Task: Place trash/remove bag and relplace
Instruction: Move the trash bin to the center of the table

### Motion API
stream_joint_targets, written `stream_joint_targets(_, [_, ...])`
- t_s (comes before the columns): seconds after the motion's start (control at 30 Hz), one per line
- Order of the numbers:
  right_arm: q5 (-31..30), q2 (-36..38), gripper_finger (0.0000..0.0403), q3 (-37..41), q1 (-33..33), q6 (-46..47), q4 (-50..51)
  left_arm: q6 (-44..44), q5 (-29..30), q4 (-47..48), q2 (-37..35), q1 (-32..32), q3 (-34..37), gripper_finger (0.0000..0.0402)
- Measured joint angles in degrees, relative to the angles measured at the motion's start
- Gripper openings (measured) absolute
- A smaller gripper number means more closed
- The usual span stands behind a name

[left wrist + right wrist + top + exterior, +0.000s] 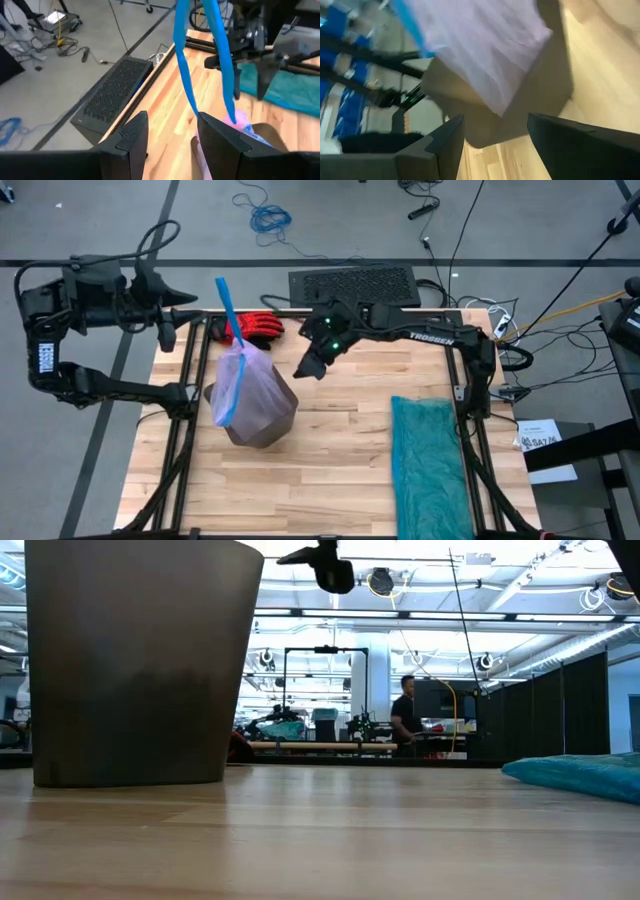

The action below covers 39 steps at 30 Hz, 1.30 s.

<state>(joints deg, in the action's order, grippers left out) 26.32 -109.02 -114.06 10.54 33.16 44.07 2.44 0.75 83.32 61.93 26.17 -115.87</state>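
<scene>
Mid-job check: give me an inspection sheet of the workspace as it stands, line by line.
Surface: wooden table, bare in the middle.
Job's things: grey bin upright; lilac bag bunched on top of it, blue drawstring rising from it. No trash seen.
Clutter: red glove at the far edge; teal bag flat on the right.
Hands: left hand open, off the table's far-left corner; right hand open, above the table beside the bag, holding nothing.
Cables: blue coil and loose leads on the floor.
Surroundings: black box with a perforated top behind the table; a person far back.
</scene>
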Motion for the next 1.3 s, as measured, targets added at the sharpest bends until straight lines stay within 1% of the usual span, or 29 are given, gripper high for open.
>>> stream_joint_targets(0.1, [-4.1, -0.1, 0.0210, 0.0, -1.5, 4.7, 2.2, -2.4, 0.0, -0.1, 0.2, 0.0, 0.0, 0.0166])
stream_joint_targets(0.23, [-11.9, -0.1, 0.0210, 0.0, -3.8, 8.7, 4.8, -4.0, 0.2, -0.3, 0.3, 0.0, 0.0, 0.0166])
stream_joint_targets(0.37, [-16.0, -0.9, 0.0210, 0.0, -5.3, 13.0, 5.5, -4.1, 0.2, -0.3, 0.3, 0.0, 0.0, 0.0166])
stream_joint_targets(0.57, [-16.4, -4.3, 0.0210, -0.1, -6.2, 18.1, 6.1, -2.4, 0.3, -0.3, 0.3, 0.0, 0.0, 0.0166])
stream_joint_targets(0.7, [-18.2, -6.5, 0.0208, 0.0, -6.2, 19.2, 6.4, -1.9, 0.6, -0.3, 0.3, 0.0, 0.0, 0.0166])
stream_joint_targets(0.77, [-19.1, -7.3, 0.0198, 0.0, -6.2, 19.2, 7.2, -2.0, 0.6, -0.3, 0.1, 0.0, 0.0, 0.0166])
stream_joint_targets(0.83, [-19.7, -7.4, 0.0177, 0.0, -6.0, 19.1, 8.9, -1.9, 0.6, -0.3, -0.1, 0.0, 0.0, 0.0166])
stream_joint_targets(0.9, [-20.7, -7.4, 0.0147, 0.0, -6.0, 18.9, 9.1, -1.9, 0.6, -0.3, -0.3, 0.0, 0.0, 0.0166])
stream_joint_targets(1.03, [-18.5, -6.6, 0.0086, 0.0, -5.7, 18.8, 8.6, -2.1, 0.6, -0.3, -0.7, 0.0, 0.0, 0.0166])
stream_joint_targets(1.1, [-17.1, -5.6, 0.0074, -0.9, -5.6, 19.2, 8.8, -2.1, 0.6, -0.3, -0.7, 0.0, 0.0, 0.0166])
stream_joint_targets(1.2, [-15.6, -4.5, 0.0081, -2.7, -5.4, 19.1, 8.3, -2.1, 0.6, -0.3, -1.0, 0.0, 0.0, 0.0166])
stream_joint_targets(1.3, [-15.5, -4.7, 0.0113, -5.5, -5.3, 18.4, 7.3, -2.1, 0.6, -0.3, -1.0, 0.0, 0.0, 0.0166])
